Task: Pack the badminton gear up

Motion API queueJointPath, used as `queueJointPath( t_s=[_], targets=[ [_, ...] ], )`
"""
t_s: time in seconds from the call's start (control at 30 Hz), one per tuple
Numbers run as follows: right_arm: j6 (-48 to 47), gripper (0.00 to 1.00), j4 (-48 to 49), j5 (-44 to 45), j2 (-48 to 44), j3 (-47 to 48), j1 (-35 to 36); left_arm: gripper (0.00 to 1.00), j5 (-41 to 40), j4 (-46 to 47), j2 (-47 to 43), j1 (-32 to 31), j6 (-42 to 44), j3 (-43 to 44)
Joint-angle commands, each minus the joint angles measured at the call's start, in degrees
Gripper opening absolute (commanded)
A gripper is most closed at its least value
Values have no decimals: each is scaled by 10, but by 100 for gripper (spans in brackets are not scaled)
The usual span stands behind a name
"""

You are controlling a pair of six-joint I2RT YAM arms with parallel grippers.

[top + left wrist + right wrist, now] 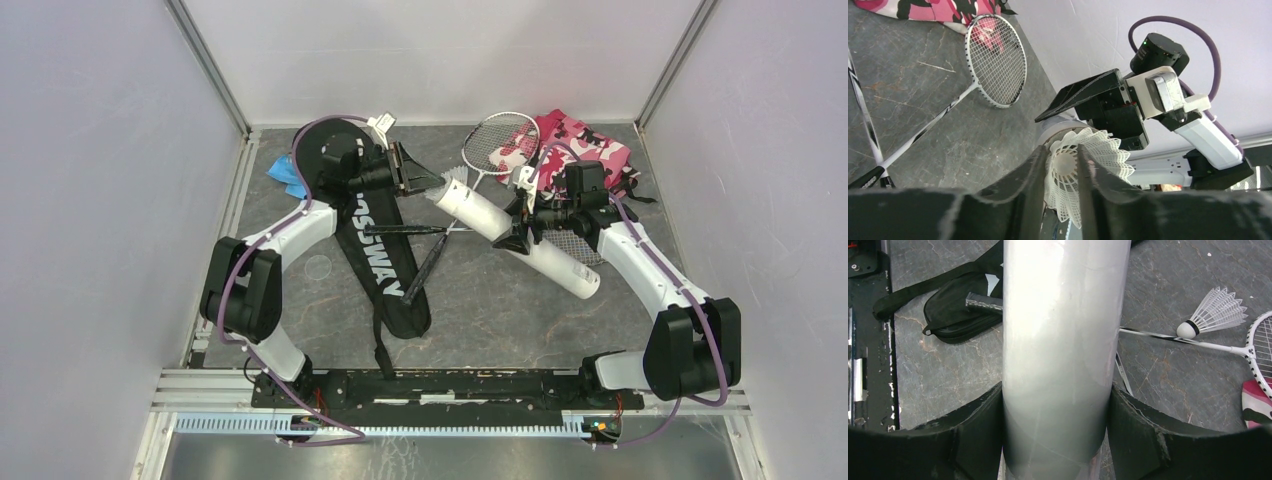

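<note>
The long white tube [520, 240] is held tilted above the table's middle, and my right gripper [520, 232] [1055, 390] is shut on the tube [1058, 340]. A white mesh-skirted shuttlecock [1103, 150] sits in the tube's open mouth [1053, 132]. My left gripper [430, 185] [1064, 152] is at that mouth, its jaws parted a little either side of the shuttlecock's middle. A feather shuttlecock [1215, 312] [458, 178] lies beside a racket shaft [1168, 337]. A white racket head [500, 145] [998, 60] lies at the back. The black racket bag [375, 240] lies on the left with two black handles [405, 230] on it.
A pink camouflage cloth [585, 145] lies at the back right, partly under the racket head. A blue cloth [285, 175] shows behind the left arm. White walls stand on three sides. A metal rail [450, 385] runs along the near edge.
</note>
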Motion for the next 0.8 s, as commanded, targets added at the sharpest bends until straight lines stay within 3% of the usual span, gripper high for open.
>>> queueJointPath(
  t_s=[0.0,0.17,0.4,0.77],
  targets=[
    [-5,38,25,-17,-2,29,2,42,11,-68,1,1,86,45],
    [-18,37,19,-15,-7,23,1,59,-2,-148,-8,4,163,77],
    [-30,37,13,-11,-13,15,-4,72,-29,-227,-31,15,249,101],
    [-38,37,7,-8,-7,10,-7,81,-5,-253,-100,21,358,97]
  ],
)
